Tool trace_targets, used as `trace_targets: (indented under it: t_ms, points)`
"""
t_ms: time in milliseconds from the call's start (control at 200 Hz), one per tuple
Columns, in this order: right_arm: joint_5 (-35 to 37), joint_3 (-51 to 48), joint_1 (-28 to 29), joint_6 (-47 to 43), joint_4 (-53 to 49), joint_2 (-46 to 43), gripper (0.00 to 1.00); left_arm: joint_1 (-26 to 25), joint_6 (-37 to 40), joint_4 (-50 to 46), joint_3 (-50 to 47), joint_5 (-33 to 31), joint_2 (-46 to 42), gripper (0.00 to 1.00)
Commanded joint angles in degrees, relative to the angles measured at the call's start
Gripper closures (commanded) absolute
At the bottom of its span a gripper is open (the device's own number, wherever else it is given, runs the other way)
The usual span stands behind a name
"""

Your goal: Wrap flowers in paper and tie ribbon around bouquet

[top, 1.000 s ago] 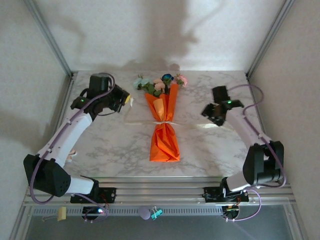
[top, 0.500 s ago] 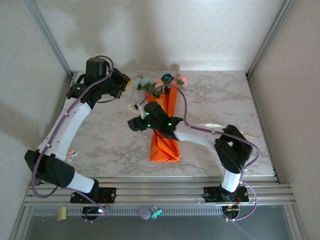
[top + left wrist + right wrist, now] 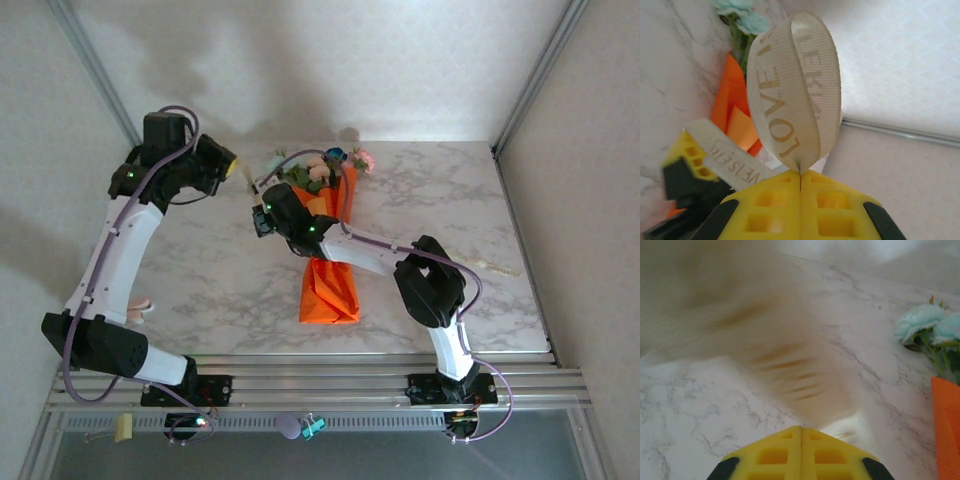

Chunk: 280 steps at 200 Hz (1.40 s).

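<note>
The bouquet (image 3: 328, 290) lies flat on the marble table (image 3: 200, 290), its long axis running from the near edge to the far one, with the blooms (image 3: 335, 158) at the far end and the orange cone's folded foot nearest the arm bases. Both pincers work on its left side. The left gripper (image 3: 232, 165) hangs off toward the far-left corner, well clear of the paper, and its wrist view shows the yellow fingers (image 3: 775, 200) clenched on the ribbon (image 3: 790, 90), which stands up from the pinch as a rounded loop of printed cream tape. The right arm lies slantwise over the cone, so the right gripper (image 3: 258, 215) sits just beside the bouquet's upper left flank, between the paper and the left gripper and much the nearer of the two to the wrapped stems. Its jaws are pressed together in its own view (image 3: 801, 429), with a blurred cream band (image 3: 765, 340) sweeping close in front of them — whether the tape is actually nipped there I cannot tell. A loose tail of ribbon (image 3: 490, 265) trails on the table to the bouquet's right, so the tape runs crosswise to the cone's axis. The next pull probably has to go sideways along that line — away from the paper, not along the stems.
</note>
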Motion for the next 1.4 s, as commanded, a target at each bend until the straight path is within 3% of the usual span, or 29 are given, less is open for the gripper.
trace_targets:
  t_ms: [0,185,285,320,395,455,731,1061,1141,1226,1336,1396]
  points:
    - [0.4,-3.4,-2.8,2.0,-0.8,-6.4,1.0,1.7,6.9,-7.6,0.8,-3.1,-1.3,1.0]
    - [-6.8,-12.4,-7.6,3.7,-2.1,-13.5,1.0,1.1,7.9,-2.5,-11.2,-1.8,-2.5,1.0]
    - [-11.2,-14.4,-8.1,2.2,-2.3,-15.0,1.0,-0.2,5.9,-0.3,-10.7,-1.7,-2.5,1.0]
    - [-13.4,-14.8,-7.7,1.7,-1.7,-14.9,0.87,-0.6,5.5,-0.5,-8.8,-2.0,-2.0,1.0]
    - [-15.4,-17.6,-5.9,0.5,2.3,-15.2,0.48,-1.2,5.4,-2.8,-3.5,-3.9,-0.5,1.0]
    - [-14.3,-19.9,-4.2,-1.1,6.8,-15.5,0.32,-1.3,5.7,-5.0,0.3,-4.8,0.5,1.0]
    - [-6.8,-15.1,1.4,-9.4,14.0,-8.2,0.17,-1.3,3.1,-5.5,4.5,-3.1,-0.1,1.0]
    - [2.1,1.1,2.1,-10.5,6.8,1.5,0.22,-1.3,3.4,-8.0,8.2,-2.8,-0.4,1.0]
    - [2.5,2.8,2.1,-10.6,5.2,2.0,0.36,-1.1,4.2,-9.1,8.6,-3.4,-0.5,1.0]
    - [2.6,1.5,2.0,-10.3,5.4,0.0,0.57,-0.9,5.8,-10.6,8.9,-5.3,-0.5,1.0]
    - [1.8,-2.0,1.7,-10.1,5.4,-3.7,0.68,-0.9,8.9,-12.6,9.2,-9.2,0.3,1.0]
    - [0.8,-3.8,1.3,-9.7,4.6,-5.5,0.83,-0.9,10.5,-13.3,9.3,-11.0,0.8,1.0]
